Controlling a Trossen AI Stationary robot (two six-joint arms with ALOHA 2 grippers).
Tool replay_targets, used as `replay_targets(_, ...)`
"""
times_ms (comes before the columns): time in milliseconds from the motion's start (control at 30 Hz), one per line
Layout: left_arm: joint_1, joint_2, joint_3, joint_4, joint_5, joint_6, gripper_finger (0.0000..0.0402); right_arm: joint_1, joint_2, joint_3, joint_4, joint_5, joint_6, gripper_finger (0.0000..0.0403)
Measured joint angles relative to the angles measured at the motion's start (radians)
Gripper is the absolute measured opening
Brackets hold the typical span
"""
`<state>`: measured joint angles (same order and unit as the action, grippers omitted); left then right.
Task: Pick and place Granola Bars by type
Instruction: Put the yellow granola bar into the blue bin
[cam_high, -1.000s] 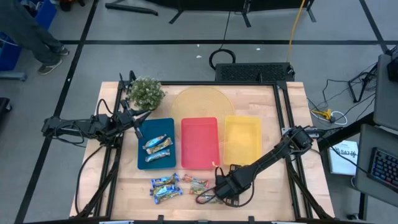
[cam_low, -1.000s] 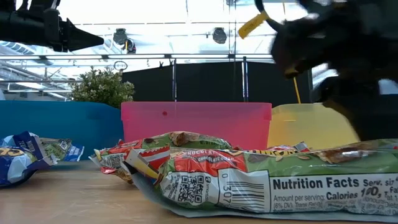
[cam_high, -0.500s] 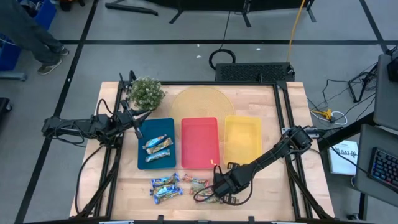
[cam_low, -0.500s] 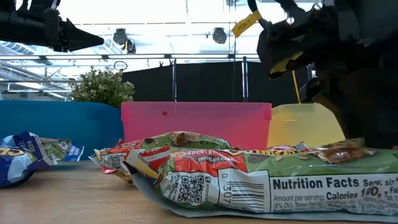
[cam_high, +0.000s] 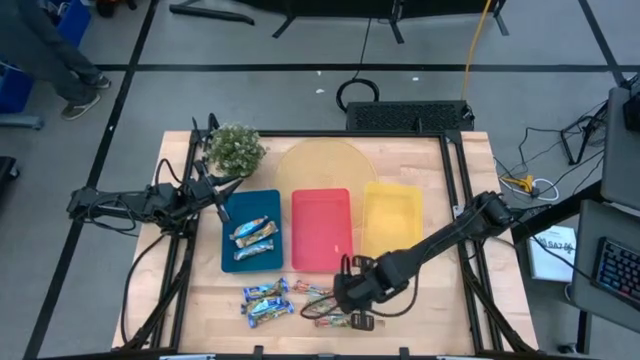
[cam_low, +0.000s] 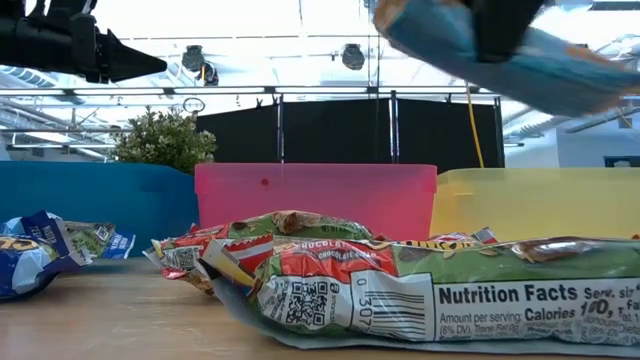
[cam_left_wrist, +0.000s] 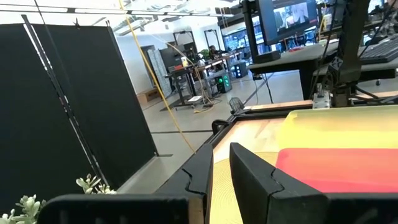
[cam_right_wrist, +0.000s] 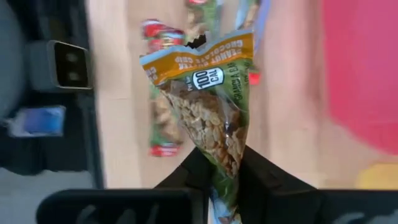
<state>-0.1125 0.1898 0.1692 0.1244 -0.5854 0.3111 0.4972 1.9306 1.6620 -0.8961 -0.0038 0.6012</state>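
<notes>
My right claw (cam_right_wrist: 219, 163) now pinches an orange-teal bar (cam_right_wrist: 208, 106), lifted off the lower-centre pile; a tray (cam_high: 391, 222) likely next. Left claw (cam_left_wrist: 227, 177) waits, slightly open.

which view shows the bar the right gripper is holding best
The right wrist view: the orange-teal bar fills the picture, pinched between the right gripper's fingers, label readable. The high view hides it under the gripper near the table's front edge. The low view shows only a blurred wrapper overhead. The left wrist view misses it.

Three bars (cam_high: 252, 236) lie in the left tray (cam_high: 228, 262); others (cam_high: 266, 300) before it.
</notes>
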Motion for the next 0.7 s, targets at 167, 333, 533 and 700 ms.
replay_targets(167, 0.0, 0.0, 0.0, -0.001, 0.0, 0.0, 0.0063, -0.1, 0.023, 0.164, -0.044, 0.003, -0.142, 0.0032)
replay_targets(333, 0.0, 0.0, 0.0, -0.001, -0.001, 0.0, 0.0063, -0.215, 0.129, 0.288, -0.058, 0.0, -0.335, 0.0042)
replay_targets(533, 0.0, 0.0, 0.0, -0.001, -0.077, 0.03, 0.0063, -0.299, 0.29, 0.483, 0.002, -0.002, -0.611, 0.0033)
replay_targets(700, 0.0, 0.0, 0.0, -0.001, -0.124, 0.027, 0.0063, -0.352, 0.412, 0.636, 0.087, -0.049, -0.684, 0.0038)
